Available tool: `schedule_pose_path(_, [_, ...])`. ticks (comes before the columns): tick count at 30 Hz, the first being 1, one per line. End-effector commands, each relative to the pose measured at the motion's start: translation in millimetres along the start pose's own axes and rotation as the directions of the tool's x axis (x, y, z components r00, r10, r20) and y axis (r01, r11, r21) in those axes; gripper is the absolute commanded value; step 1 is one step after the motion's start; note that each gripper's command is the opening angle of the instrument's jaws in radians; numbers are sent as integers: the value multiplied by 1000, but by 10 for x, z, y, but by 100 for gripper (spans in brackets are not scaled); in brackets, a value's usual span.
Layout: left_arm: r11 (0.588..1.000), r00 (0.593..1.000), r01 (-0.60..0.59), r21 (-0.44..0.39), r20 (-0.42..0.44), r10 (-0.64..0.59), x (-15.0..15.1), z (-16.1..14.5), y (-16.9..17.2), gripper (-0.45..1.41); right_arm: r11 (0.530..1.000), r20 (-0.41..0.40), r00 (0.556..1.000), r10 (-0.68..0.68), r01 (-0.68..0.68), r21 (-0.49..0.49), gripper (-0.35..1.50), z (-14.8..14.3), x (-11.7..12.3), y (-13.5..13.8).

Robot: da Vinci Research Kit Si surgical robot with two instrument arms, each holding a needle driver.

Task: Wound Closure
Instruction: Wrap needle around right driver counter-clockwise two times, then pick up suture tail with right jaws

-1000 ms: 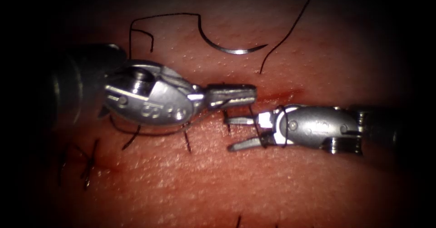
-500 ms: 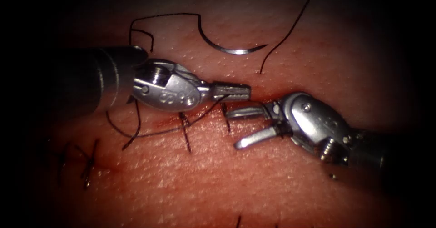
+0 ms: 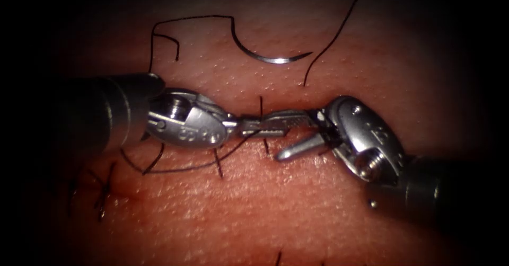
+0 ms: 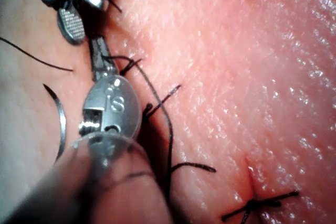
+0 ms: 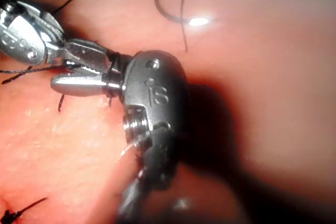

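Note:
The curved needle (image 3: 270, 59) lies free on the tissue (image 3: 275, 202) beyond the cut (image 3: 318, 112), held by neither tool; it also shows in the left wrist view (image 4: 61, 124). Its thread (image 3: 191, 18) runs left, then down behind the left tool. My left tool (image 3: 265, 124) lies over the cut, jaws shut on the thread (image 3: 185, 166) that trails back under it. My right tool (image 3: 286, 138) comes in from the right with open jaws, holding nothing. Its upper jaw lies against the left tool's tip and its lower jaw stands apart. The same meeting shows close up, right tool (image 5: 63, 66) against left tool (image 5: 21, 32).
Tied stitches cross the cut: a knot at the far left (image 3: 103, 192), and two more (image 3: 217, 162) (image 3: 263, 139) near the tools. A loose thread end (image 3: 331, 35) lies right of the needle. Red fluid (image 3: 339, 108) lines the cut.
The right tool swung up and left until its upper jaw met the left tool's tip. The thread wraps around its neck a second ago are still there. The left tool's wrist drew back left.

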Motion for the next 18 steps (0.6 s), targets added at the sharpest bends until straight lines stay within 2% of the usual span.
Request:
schedule_pose_path(1, [1000,1000,-4,4,5,4,-6,8,-1,-45,999,20,1000,-19,20,-44,101,-1,-3,7])
schedule_pose_path(2, [1000,1000,-7,5,12,7,-6,10,2,-45,995,43,999,-11,16,-103,98,-5,-2,9])
schedule_pose_path(3, [1000,1000,-7,5,12,7,-6,10,2,-45,995,43,999,-11,16,-103,98,-5,-2,9])
schedule_pose_path(6, [1000,1000,-12,7,22,12,-7,15,7,-45,967,65,996,64,-45,-252,81,-13,1,9])
schedule_pose_path(10, [1000,999,-18,10,36,18,-6,21,14,-45,933,69,990,122,-90,-349,76,-23,6,11])
schedule_pose_path(12, [1000,999,-24,17,48,23,-4,30,20,-45,896,48,983,180,-143,-421,69,-25,7,12])
schedule_pose_path(13, [1000,999,-24,17,48,23,-4,30,20,-45,896,48,983,180,-143,-421,69,-25,7,12])
schedule_pose_path(18, [999,997,-31,12,76,30,-1,50,29,-45,788,8,968,251,-199,-583,78,-29,8,12])
